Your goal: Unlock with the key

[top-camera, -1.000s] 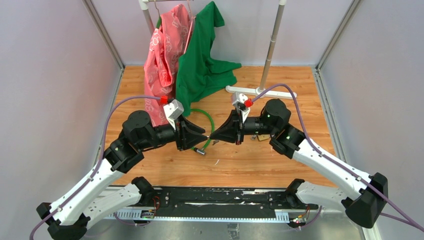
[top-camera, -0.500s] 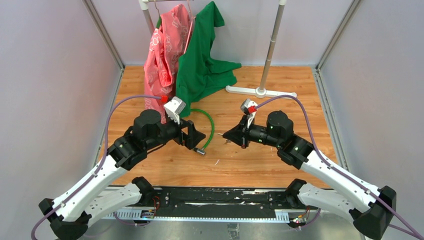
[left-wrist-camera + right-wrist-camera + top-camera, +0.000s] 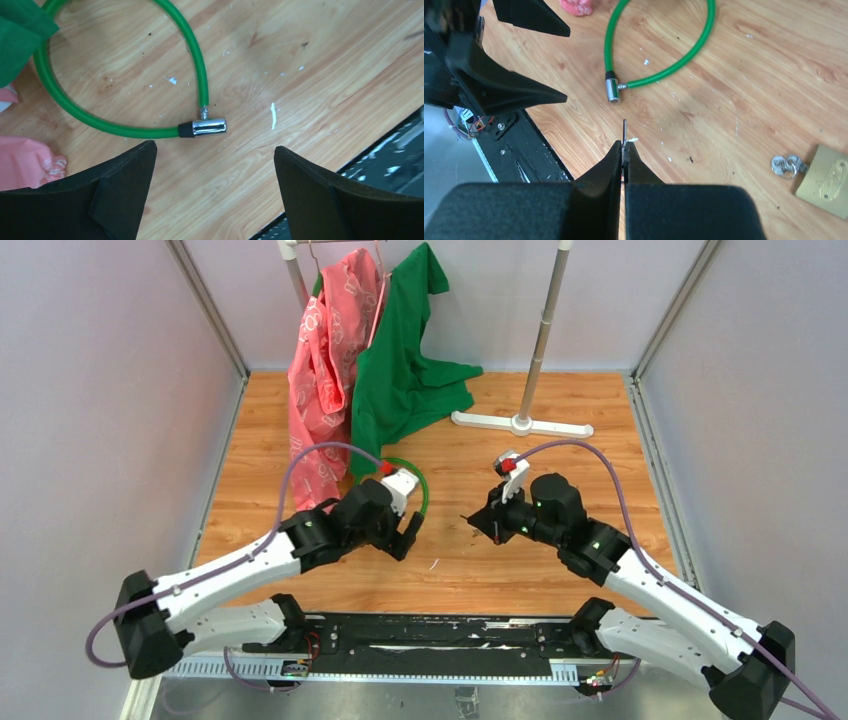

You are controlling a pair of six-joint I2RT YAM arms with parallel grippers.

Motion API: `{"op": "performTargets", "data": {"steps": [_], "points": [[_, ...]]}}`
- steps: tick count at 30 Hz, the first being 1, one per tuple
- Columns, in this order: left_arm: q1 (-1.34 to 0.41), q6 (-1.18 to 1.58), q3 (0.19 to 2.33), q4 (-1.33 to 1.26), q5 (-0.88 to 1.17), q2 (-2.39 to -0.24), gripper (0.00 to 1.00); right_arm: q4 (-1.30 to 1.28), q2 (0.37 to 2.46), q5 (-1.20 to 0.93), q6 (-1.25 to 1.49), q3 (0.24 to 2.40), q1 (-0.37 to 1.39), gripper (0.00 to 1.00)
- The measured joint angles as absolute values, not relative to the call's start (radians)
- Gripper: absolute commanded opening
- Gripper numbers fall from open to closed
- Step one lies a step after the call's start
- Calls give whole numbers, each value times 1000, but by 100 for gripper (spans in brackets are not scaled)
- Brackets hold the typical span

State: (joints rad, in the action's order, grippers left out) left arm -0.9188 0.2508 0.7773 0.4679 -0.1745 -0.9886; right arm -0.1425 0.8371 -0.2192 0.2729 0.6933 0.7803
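Observation:
The green cable lock point(image 3: 200, 65) lies in a closed loop on the wooden floor, its chrome head point(image 3: 207, 127) pointing right. My left gripper point(image 3: 214, 148) is open and empty, hovering just on the near side of the head; in the top view it point(image 3: 405, 533) covers the head. My right gripper point(image 3: 625, 145) is shut on the key point(image 3: 624, 131), whose thin blade sticks out past the fingertips. The blade points towards the lock head point(image 3: 612, 92), a short way off. In the top view the right gripper point(image 3: 472, 521) sits to the right of the left one.
A brass padlock point(image 3: 829, 180) with a small bunch of keys point(image 3: 788, 165) lies right of my right gripper. Pink point(image 3: 325, 360) and green point(image 3: 400, 370) garments hang from a rack with a white base point(image 3: 520, 423). A black rail point(image 3: 430, 635) runs along the near edge.
The two grippers have drawn apart. The left arm has swung lower and nearer, over the lock head. The right gripper has moved back to the right with the key.

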Motion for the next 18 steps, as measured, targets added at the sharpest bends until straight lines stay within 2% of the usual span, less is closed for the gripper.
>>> {"op": "performTargets", "data": {"steps": [7,14,18], "points": [[-1047,14,780,466,-228,-1132,92,-208,754,-188,299,641,769,0],[-1052,-307,775,466,-163,-1072,94,-208,704,-182,302,584,768,0],[-1043,-470,736,472,-112,-1040,91,-188,704,-183,309,548,768,0]]}}
